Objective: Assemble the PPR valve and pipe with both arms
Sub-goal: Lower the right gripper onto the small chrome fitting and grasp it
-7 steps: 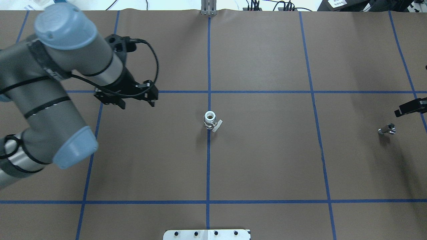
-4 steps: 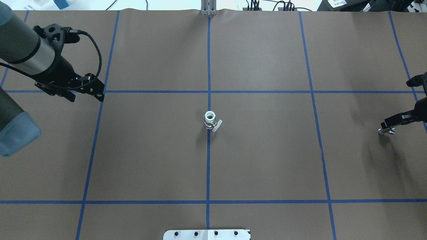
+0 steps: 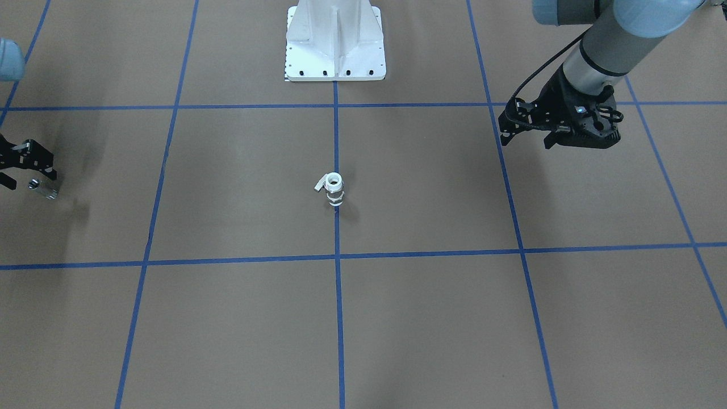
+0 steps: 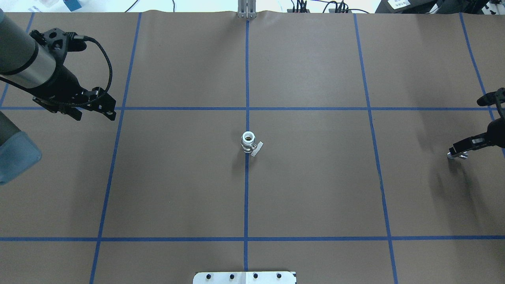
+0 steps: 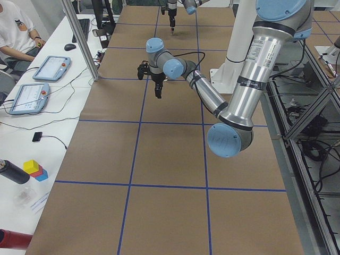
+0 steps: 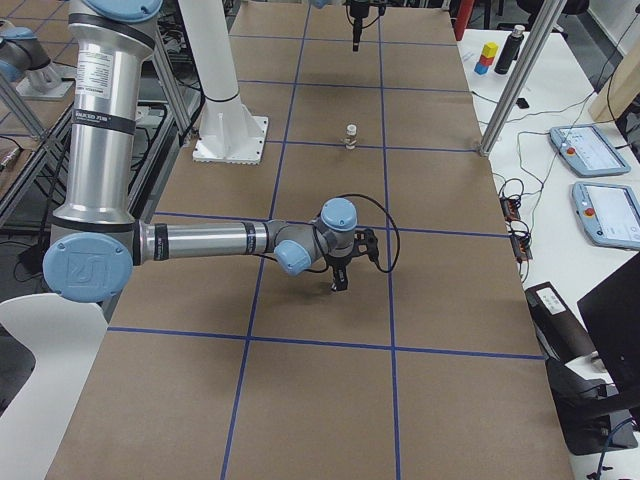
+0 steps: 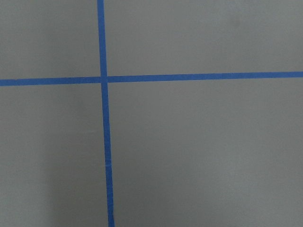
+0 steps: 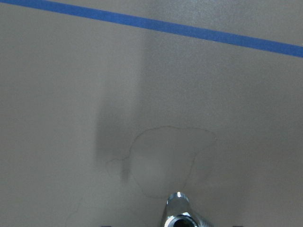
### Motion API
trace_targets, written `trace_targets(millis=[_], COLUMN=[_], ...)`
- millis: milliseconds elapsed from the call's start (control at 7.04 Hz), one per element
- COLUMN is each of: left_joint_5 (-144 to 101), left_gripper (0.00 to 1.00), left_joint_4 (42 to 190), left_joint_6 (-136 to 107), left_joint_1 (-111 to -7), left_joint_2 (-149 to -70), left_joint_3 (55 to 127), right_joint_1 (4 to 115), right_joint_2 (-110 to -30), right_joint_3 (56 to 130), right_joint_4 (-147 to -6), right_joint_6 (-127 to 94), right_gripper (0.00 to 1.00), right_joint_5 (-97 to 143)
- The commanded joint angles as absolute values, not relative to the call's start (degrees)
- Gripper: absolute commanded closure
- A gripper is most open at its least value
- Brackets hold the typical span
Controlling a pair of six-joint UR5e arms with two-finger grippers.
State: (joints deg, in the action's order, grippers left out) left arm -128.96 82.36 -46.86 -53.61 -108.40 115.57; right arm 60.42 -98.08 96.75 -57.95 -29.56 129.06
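Squinting at the view's edge, you see right gripper (image 3: 28, 177) cropped, spread over half-hidden pipe (image 3: 44, 190); left gripper (image 3: 525, 141) spread, empty.

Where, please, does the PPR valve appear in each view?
Front-facing: PPR valve at centre, below the white base.
Overhead: centre, above the base.
Exterior right: upper middle, right of the base.
Exterior left: not visible.
Left wrist: not in it.
Right wrist: not in it.
Shared landmark: the white base; the valve stands on the blue tape line running out from it.
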Motion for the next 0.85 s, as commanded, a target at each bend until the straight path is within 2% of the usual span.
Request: trace_targets(millis=[0, 284, 568, 711], left_joint_5=[-128.94, -128.85, -128.85, -128.85], left_gripper=[0.10, 0.10, 0.10, 0.10], left_joint_4=[82.27, 82.35, 82.27, 82.27], left_joint_6=[-46.85, -46.85, -46.85, -46.85], left_joint_1=[-53.61, -53.53, -53.44, -53.44], left_joint_2=[-108.37, -108.46, -108.46, -108.46], left_joint_3=[115.49, 115.23, 115.14, 115.14], right_joint_1=[59.94, 59.50, 59.50, 59.50], right_joint_2=[-97.82, -97.65, -97.65, -97.73], right_joint_3=[95.98, 95.45, 95.45, 95.45], right_joint_4=[-58.01, -57.92, -58.01, -58.01], right_joint_6=[-29.53, -29.53, -29.62, -29.53], right_gripper=[0.15, 0.17, 0.40, 0.45], right_joint_5=[129.02, 128.94, 127.89, 127.18])
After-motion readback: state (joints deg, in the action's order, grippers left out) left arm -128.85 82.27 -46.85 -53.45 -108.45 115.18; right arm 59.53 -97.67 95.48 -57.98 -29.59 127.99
